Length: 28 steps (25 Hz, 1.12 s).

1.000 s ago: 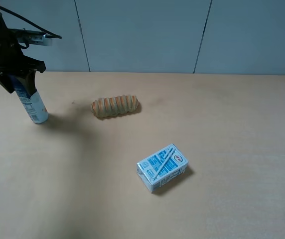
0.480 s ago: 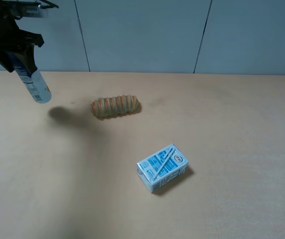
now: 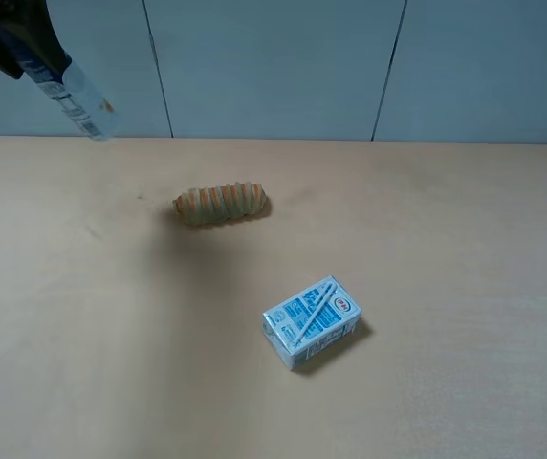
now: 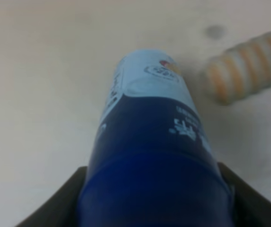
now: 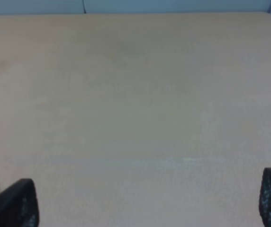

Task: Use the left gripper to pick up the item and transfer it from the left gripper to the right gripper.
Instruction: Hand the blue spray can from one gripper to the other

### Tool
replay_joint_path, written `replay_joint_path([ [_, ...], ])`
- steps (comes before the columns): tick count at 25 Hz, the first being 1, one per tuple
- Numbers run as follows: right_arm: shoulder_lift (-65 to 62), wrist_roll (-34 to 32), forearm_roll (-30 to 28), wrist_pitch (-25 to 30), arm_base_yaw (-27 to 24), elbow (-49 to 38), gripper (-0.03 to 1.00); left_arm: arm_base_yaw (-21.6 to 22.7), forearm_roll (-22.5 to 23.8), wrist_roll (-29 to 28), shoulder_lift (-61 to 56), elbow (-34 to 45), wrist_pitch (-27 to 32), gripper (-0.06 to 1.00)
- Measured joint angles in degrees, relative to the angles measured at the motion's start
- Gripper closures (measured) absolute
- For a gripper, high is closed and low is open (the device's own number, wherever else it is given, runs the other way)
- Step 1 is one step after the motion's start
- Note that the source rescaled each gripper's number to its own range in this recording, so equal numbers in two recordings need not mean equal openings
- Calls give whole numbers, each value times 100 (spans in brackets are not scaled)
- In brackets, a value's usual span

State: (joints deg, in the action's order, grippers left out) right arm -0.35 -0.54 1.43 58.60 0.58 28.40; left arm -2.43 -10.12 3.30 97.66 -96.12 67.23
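The bottle (image 3: 77,100) is in the air at the far upper left of the high view, tilted, white end pointing down to the right. My left gripper (image 3: 25,53) is shut on its dark blue top; only part of the claw shows at the frame's corner. In the left wrist view the bottle (image 4: 154,151) fills the middle, with black fingers (image 4: 55,208) on both sides of its blue part. My right gripper (image 5: 147,201) is open above bare table; only its two fingertips (image 5: 14,203) show. It is outside the high view.
A striped tan bread roll (image 3: 221,204) lies on the tan table (image 3: 446,239) left of centre; it also shows in the left wrist view (image 4: 247,66). A blue-and-white carton (image 3: 312,322) lies nearer the front. A pale panel wall (image 3: 350,67) stands behind.
My left gripper has lifted the bottle off the table, up toward the upper left corner, and tilted it further. The roll and carton have not moved.
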Motion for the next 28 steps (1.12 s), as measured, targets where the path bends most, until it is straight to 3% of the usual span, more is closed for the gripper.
replay_joint_path([
  [8, 0, 0, 0, 0, 0, 0, -3, -61, -1083, 326, -168, 89, 0, 94],
  [18, 0, 0, 0, 0, 0, 0, -3, -940, -1399, 613, -168, 671, -17, 94],
  [28, 0, 0, 0, 0, 0, 0, -3, -1144, -3272, 1611, -168, 1571, -376, 94],
])
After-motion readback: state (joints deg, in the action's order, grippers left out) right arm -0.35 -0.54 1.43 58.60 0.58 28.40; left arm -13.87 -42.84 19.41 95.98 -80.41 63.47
